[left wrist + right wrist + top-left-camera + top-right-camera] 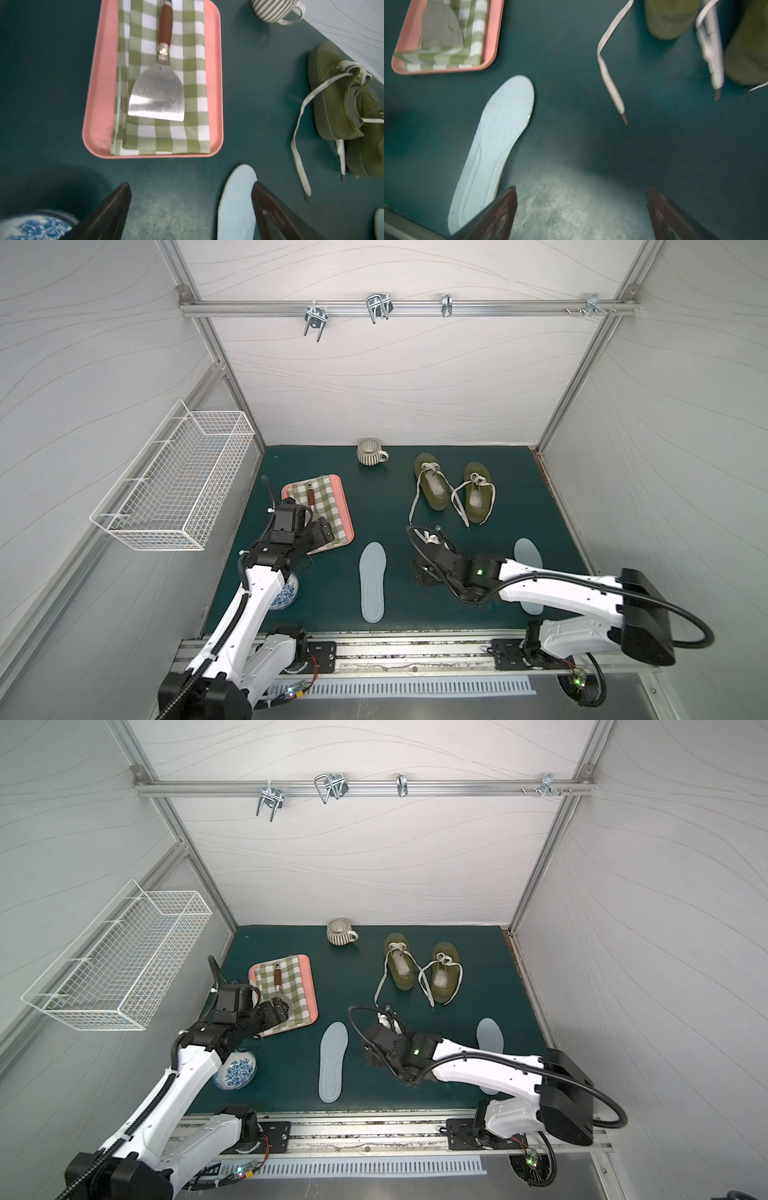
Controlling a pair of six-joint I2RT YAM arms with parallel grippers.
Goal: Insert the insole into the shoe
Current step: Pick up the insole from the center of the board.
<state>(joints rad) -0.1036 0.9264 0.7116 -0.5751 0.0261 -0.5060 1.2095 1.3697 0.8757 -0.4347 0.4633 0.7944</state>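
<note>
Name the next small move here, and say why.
Probably shift the right tool sideways over the light blue foam insole and lower it to pinch an edge. Its jaws stand open and empty above the bare dark green mat. The insole lies flat beside them, well apart from the nearer olive green lace-up shoe.

My worktop (pixel 382 506) is dark teal, with pale blue foam insoles (pixel 372 580) and olive-green canvas shoes (pixel 432 485) laced in white. The plastic tray (pixel 99 83) is salmon pink, its cloth (pixel 193 62) checked green and white, the metal spatula (pixel 158 95) silver with a red-brown handle. The ceramic mug (pixel 370 452) is cream with dark stripes, the round bowl (pixel 235 1073) white with blue patterning.
</note>
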